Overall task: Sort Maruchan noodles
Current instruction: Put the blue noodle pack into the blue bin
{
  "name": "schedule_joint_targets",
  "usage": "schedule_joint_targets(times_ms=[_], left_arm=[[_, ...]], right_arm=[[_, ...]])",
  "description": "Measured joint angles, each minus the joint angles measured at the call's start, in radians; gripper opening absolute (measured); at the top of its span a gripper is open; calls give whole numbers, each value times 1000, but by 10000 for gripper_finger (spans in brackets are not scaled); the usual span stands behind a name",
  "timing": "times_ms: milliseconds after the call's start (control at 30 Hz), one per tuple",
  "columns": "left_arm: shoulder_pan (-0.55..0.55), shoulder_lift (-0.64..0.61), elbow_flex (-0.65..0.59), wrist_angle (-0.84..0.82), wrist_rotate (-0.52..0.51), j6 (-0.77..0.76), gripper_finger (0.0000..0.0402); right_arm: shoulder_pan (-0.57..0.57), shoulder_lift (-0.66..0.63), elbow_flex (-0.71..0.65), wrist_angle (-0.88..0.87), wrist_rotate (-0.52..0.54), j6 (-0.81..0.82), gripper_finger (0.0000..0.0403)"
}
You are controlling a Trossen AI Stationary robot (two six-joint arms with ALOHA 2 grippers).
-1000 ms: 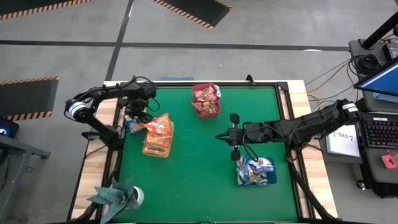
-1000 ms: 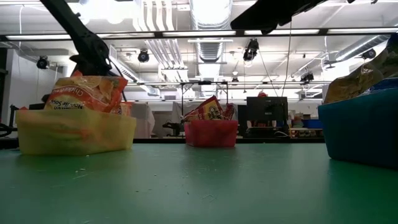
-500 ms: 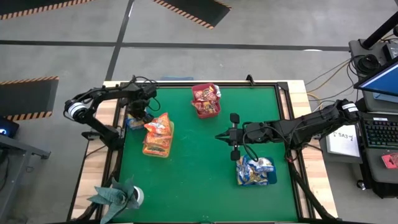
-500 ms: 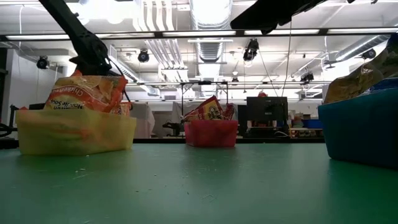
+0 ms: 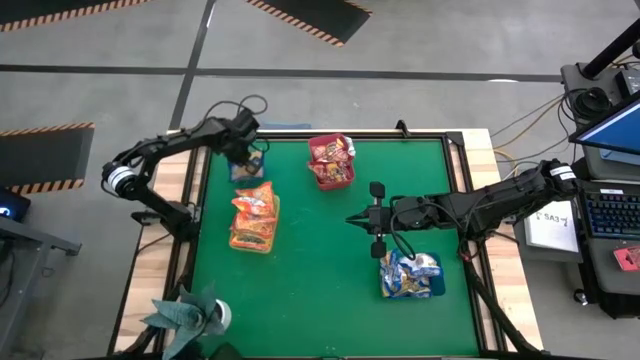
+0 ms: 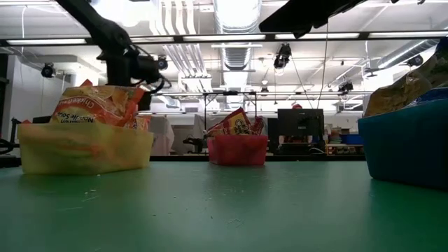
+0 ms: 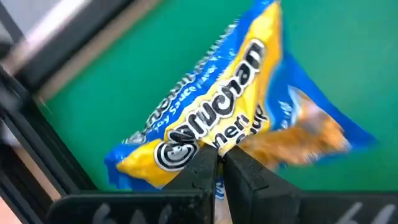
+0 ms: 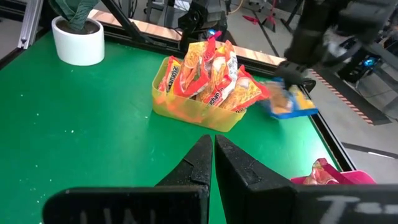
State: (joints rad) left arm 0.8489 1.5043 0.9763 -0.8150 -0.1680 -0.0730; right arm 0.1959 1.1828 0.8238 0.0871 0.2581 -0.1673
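My left gripper (image 5: 243, 152) hangs over the table's far left corner, shut on a blue-and-yellow Maruchan noodle packet (image 7: 230, 112), which the right wrist view also shows as the packet (image 8: 290, 104) in the air. Orange packets fill the yellow tray (image 5: 252, 222). Dark red packets sit in the red tray (image 5: 331, 166), and blue-and-yellow ones in the blue tray (image 5: 408, 276). My right gripper (image 5: 351, 219) waits shut above the table's middle, holding nothing. My left gripper pinches the packet between its two fingers (image 7: 245, 177) at one long edge of the wrapper (image 7: 231, 147), about midway along it. The fingers come from above. The packet hangs tilted below them, clear of the table.
A white pot with a green plant (image 5: 196, 316) stands at the near left corner. The table's metal frame rail (image 7: 74, 37) runs close beside the held packet. Bare green mat (image 5: 320, 290) lies between the trays.
My left gripper has shut on the blue-and-yellow packet by the table's left edge beside the yellow tray. It has then risen and gone toward the far edge and a little to the right. The packet has come up off the table with it.
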Motion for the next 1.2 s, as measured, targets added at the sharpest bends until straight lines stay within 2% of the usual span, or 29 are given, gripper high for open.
schedule_joint_targets(times_ms=[67, 233, 600, 933, 1200], left_arm=[[-5, 0, 33, 20, 9, 11, 1], [-33, 0, 73, 85, 127, 45, 0], [-194, 0, 171, 101, 134, 119, 0], [-439, -2, 331, 22, 137, 162, 0], [-691, -2, 368, 76, 167, 116, 0]], right_arm=[[0, 0, 0, -1, 0, -1, 9], [0, 0, 0, -1, 0, -1, 9], [0, 0, 0, -4, 0, -1, 9], [0, 0, 0, -17, 0, -5, 9], [1, -47, 0, -97, -33, 20, 9]])
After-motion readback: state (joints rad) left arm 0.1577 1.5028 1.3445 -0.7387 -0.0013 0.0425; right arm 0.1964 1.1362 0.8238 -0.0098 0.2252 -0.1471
